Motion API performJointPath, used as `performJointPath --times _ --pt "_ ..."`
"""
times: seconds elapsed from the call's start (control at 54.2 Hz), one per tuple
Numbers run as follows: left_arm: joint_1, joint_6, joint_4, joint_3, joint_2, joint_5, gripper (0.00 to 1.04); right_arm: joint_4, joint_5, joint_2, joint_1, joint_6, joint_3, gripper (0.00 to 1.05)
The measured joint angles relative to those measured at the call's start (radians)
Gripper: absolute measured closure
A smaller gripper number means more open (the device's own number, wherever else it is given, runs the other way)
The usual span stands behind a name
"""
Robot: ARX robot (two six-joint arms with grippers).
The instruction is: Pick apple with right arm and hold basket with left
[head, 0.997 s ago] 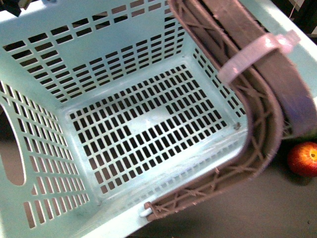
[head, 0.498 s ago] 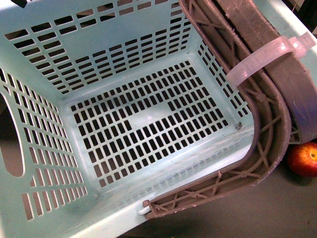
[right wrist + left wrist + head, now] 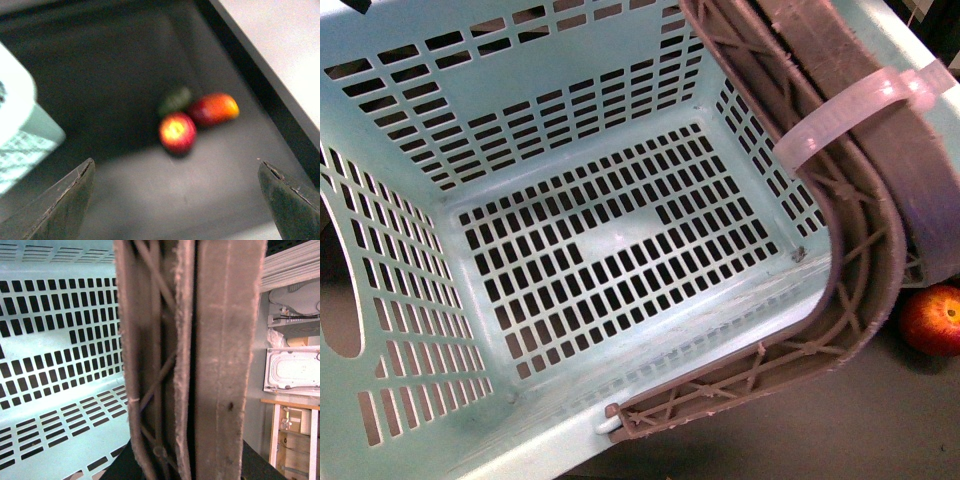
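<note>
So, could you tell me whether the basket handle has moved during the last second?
Yes, slightly. In the front view the basket handle has shifted to the right, closing on the apple, which has stayed put.

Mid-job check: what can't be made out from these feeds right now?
1. Left gripper: partly hidden; the basket handle fills the left wrist view, so the grip is unconfirmed.
2. Apple: front view, cut by the right edge.
3. Green fruit: right wrist view, blurred; contact with the apple unclear.
</note>
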Motion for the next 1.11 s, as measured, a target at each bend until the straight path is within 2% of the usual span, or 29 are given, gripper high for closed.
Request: performJointPath --times 0.074,0.222,0.332,0.425,0.498,0.609,0.775,0.942,1.108 --pt "0.0 0.004 0.0 0.0 0.0 0.0 0.88 -0.044 0.023 0.079 -0.021 0.074 0.013 0.09" --pt "0.0 0.003 0.0 0.0 0.0 0.003 0.88 0.02 -0.048 0.179 -0.116 0.118 0.015 0.09" --pt "0.0 0.004 0.0 0.0 -0.002 0.003 0.88 0.22 -0.175 0.402 -0.26 0.081 0.027 0.09" --pt "0.0 0.004 0.0 0.0 -0.002 0.002 0.88 0.336 -0.201 0.566 -0.315 0.063 0.052 0.09" --pt "0.0 0.005 0.0 0.0 -0.002 -0.001 0.88 0.497 -0.201 0.803 -0.34 0.031 0.105 0.09" --pt "0.0 0.004 0.0 0.0 -0.002 0.003 0.88 0.678 -0.222 1.13 -0.339 -0.006 0.201 0.09" --pt "0.0 0.005 0.0 0.0 -0.002 0.002 0.88 0.8 -0.22 1.474 -0.309 -0.047 0.314 0.09" --pt "0.0 0.004 0.0 0.0 -0.002 0.002 0.88 0.839 -0.179 1.747 -0.272 -0.065 0.425 0.09" --pt "0.0 0.004 0.0 0.0 -0.002 0.002 0.88 0.841 -0.178 1.87 -0.242 -0.063 0.492 0.09"
